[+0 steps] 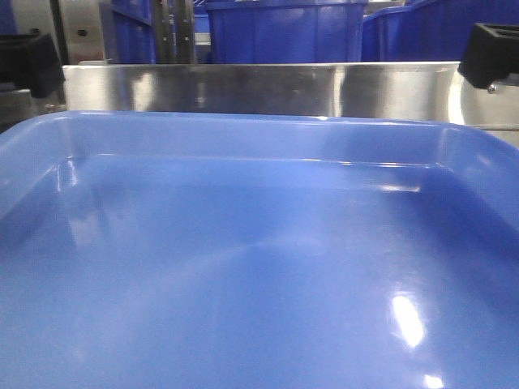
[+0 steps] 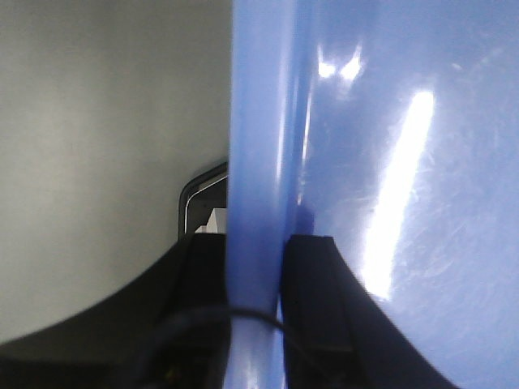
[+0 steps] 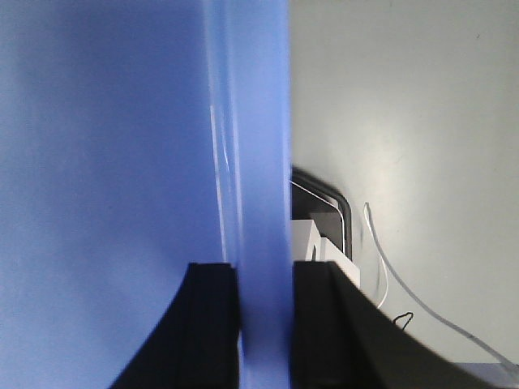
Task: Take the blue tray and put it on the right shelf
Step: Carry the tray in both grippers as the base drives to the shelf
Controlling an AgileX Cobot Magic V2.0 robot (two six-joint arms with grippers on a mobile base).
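As both wrist views sit hard against the plastic, I read the left pincer [image 2: 255,251] as clamped on the blue tray [image 1: 259,267]. One black finger [image 2: 312,275] lies on the inner side of the flared rim, its partner lies on the outer side, and the rim is pinched between them. My right pincer [image 3: 263,271] grips the opposite rim the same way, with a black finger [image 3: 212,300] pressed to each face.

Between the two pincers the tray's glossy floor spreads out, filling most of the front view with streaks of reflected light.

Outboard of the left pincer, past the rim, I see a pale grey surface [image 2: 97,121] and a dark rounded-corner shape [image 2: 190,194], half hidden by the rim; I cannot tell what it is. Outboard of the right pincer are a second dark shape [image 3: 328,198], some white blocks [image 3: 324,247] and a thin white cable [image 3: 381,267].

Ahead of both pincers, just beyond the tray's far rim, the right shelf [image 1: 259,89] shows its brushed steel front edge across the view. Whether tray and shelf touch, I cannot tell. Behind the shelf edge stand deep blue bins [image 1: 284,32].
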